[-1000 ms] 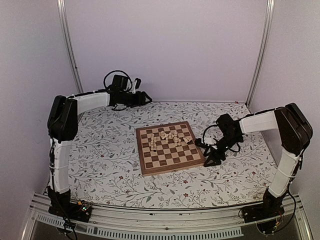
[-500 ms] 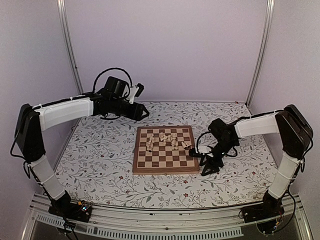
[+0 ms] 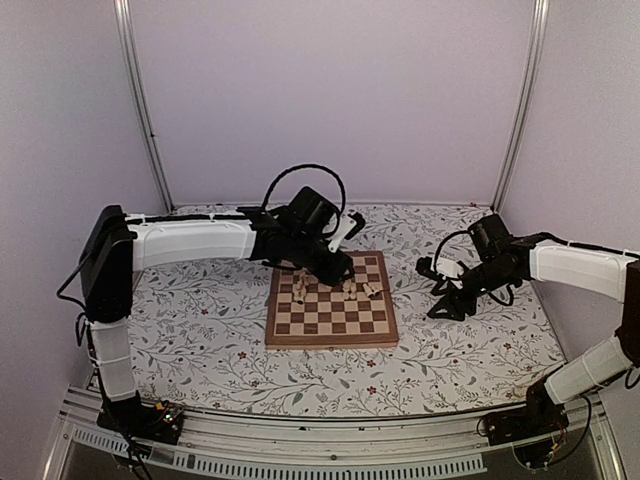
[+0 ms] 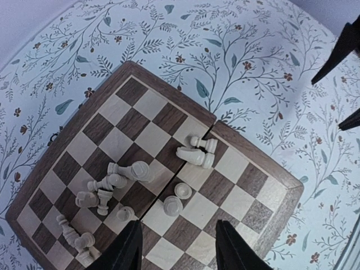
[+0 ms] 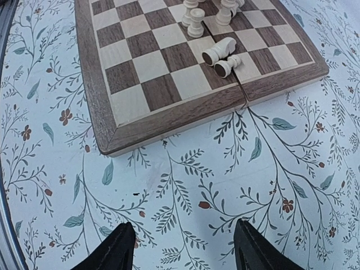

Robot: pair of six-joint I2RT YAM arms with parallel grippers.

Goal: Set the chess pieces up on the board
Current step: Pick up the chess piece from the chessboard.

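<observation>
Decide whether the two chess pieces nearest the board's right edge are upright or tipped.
Tipped: both chess pieces lie on their sides, round bases facing the right wrist camera.

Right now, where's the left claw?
In the top view the left claw hangs over the far half of the board, just above the scattered chess pieces, near the middle of the table.

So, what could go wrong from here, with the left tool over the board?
1. The chess pieces are crowded together, some fallen; the open left tool over the board could knock neighbours while descending.
2. The two fallen pieces lie near its edge; a nudge might roll them off.
</observation>
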